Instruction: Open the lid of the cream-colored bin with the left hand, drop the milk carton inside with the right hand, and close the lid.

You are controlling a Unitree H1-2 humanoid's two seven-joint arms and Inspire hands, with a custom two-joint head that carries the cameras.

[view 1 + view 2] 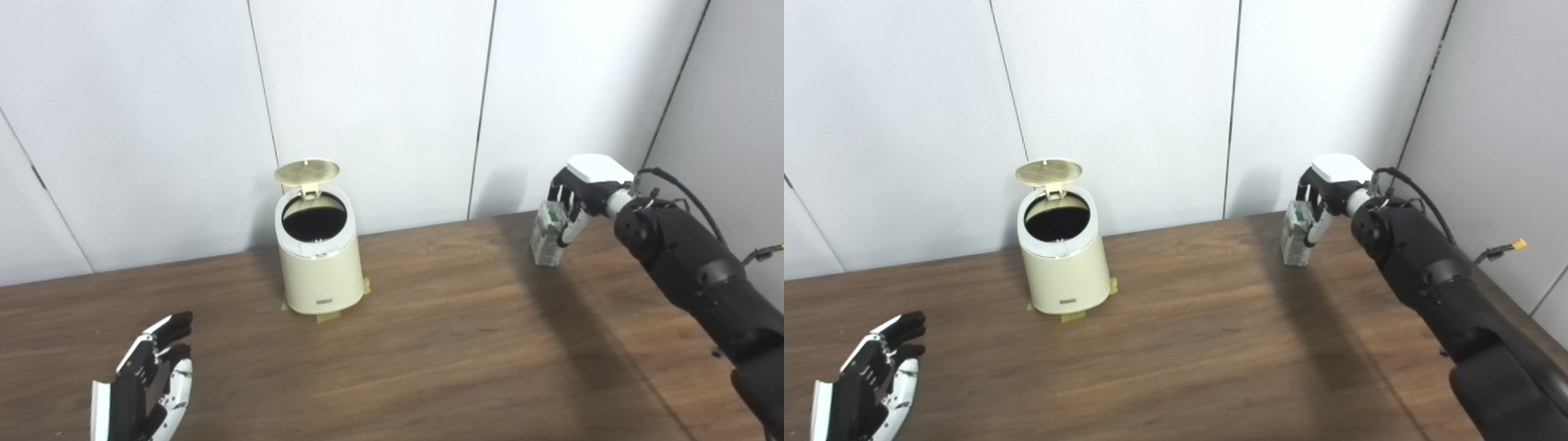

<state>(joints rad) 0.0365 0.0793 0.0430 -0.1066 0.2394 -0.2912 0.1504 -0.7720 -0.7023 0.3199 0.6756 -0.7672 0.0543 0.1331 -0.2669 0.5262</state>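
The cream-colored bin stands upright on the brown table, toward the back left of centre. Its round lid is flipped up behind the dark opening. At the back right, the green-and-white milk carton stands on the table, or just above it, with my right hand shut on its upper part from the right. My left hand hovers low at the front left with fingers half closed and nothing in it, well clear of the bin.
The wooden table spreads between the bin and the carton. Strips of tape mark the bin's base. White wall panels rise close behind the table's back edge. My right arm stretches along the table's right side.
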